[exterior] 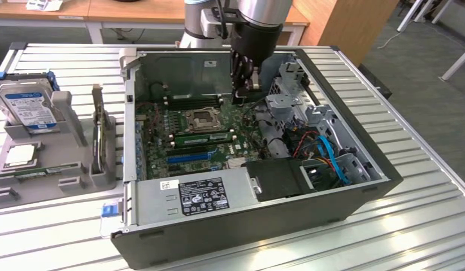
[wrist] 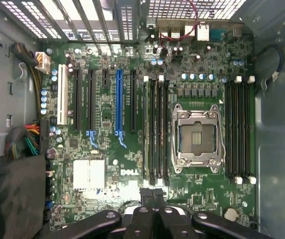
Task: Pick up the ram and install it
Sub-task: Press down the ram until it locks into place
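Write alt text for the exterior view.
A robot arm's gripper hangs inside an open computer case, above the motherboard near the empty processor socket; a green ram stick stands upright beside the socket. On the exterior view's left, a grey fixture holds a blue-labelled hard drive.

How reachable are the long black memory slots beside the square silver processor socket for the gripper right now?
Probably reachable. The dark grey computer case has its side off. The gripper hangs inside over the green motherboard, near one end of the long black memory slots, and no cable crosses them.
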Robot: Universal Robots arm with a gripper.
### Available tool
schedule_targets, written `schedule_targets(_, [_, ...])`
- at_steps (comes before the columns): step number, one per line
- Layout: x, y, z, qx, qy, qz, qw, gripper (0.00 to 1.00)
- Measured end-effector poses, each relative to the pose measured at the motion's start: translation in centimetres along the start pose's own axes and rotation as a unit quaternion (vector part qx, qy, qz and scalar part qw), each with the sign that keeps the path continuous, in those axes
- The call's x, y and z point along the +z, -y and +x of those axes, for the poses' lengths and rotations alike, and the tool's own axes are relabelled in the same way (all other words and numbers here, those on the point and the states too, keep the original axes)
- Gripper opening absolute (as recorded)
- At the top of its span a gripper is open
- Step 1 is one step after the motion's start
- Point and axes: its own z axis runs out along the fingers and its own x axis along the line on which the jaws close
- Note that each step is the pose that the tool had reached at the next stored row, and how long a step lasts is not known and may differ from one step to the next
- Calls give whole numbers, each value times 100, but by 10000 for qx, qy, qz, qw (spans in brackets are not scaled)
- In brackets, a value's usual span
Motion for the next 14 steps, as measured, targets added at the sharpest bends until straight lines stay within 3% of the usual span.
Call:
schedule_targets(6, [20, 1, 0, 0, 0, 0, 10000, 10])
schedule_targets(14, [146, 7, 5, 0, 0, 1, 10000, 10])
